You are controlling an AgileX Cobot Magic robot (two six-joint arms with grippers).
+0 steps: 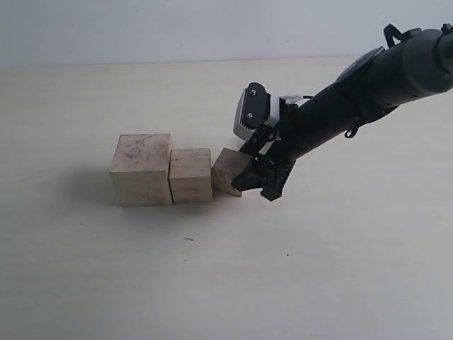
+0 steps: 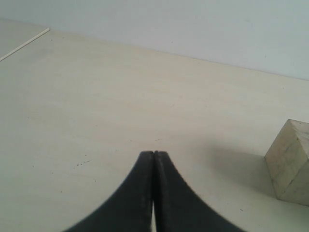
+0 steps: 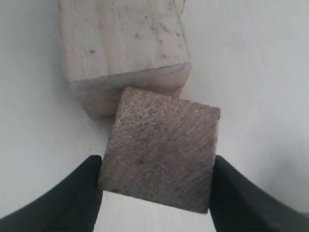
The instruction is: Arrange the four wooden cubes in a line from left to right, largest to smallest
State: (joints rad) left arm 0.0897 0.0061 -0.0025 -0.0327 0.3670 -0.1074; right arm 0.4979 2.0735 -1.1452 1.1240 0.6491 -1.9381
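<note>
Pale wooden table (image 1: pixel 318 269), matte and lightly speckled, backed by a plain grey-blue wall (image 1: pixel 141 28). We list the following upon it.

Item one: largest cube (image 1: pixel 141 170), raw beige wood with brown mottling, at the left end of a row, square to the table edge.

Item two: second cube (image 1: pixel 191 175), smaller, set flush against the right face of the first.

Item three: third cube (image 1: pixel 228 170), smaller again, just right of the second and turned askew to the row. One corner comes up to the second cube; we cannot tell whether they touch.

Item four: right gripper (image 1: pixel 256 180), reaching in from the upper right on a black arm. In the right wrist view its black fingers (image 3: pixel 72 198) are closing on opposite sides of the third cube.

Item five: left gripper (image 2: pixel 153 157), seen only in the left wrist view, its jaws pressed together with nothing between them, above bare table.

Item six: lone cube (image 2: pixel 289 164), at the edge of the left wrist view, resting on the table. Which of the four it is we cannot tell.
</note>
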